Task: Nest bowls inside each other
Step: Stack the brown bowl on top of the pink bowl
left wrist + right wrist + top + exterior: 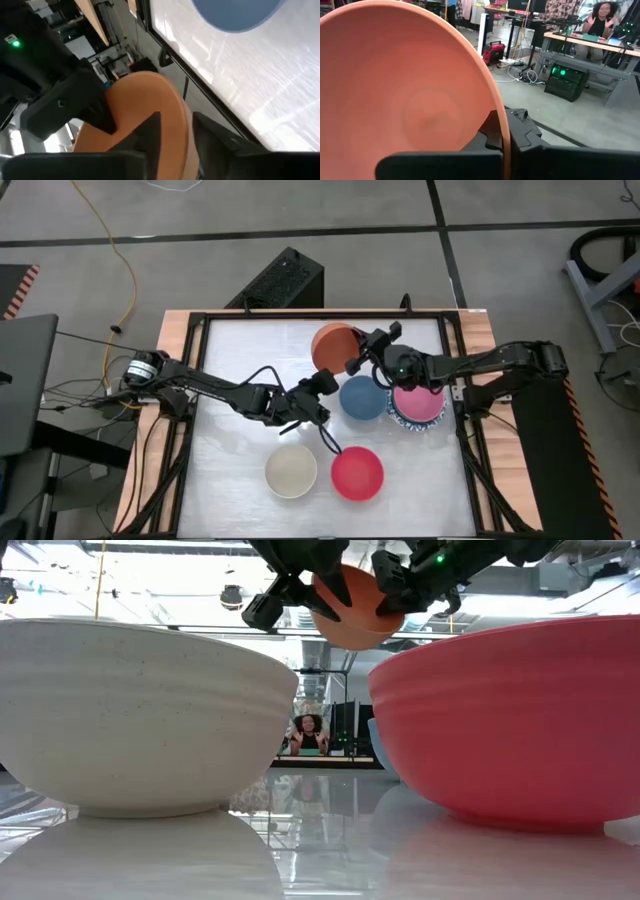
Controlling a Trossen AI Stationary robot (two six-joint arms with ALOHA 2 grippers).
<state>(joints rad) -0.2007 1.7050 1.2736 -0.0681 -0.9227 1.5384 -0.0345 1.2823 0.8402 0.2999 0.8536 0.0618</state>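
orange bowl (334,346): i see it tipped on edge — mouth facing right
right gripper (362,352): clamped on its rim
left gripper (322,385): its fingers slightly open

Both arms are reaching in toward the middle of the table, wrists raised above it. The right gripper (362,352) is pinching its fingers closed on the rim of the orange bowl (334,346), while the left gripper (322,385) is opening its fingers around it.
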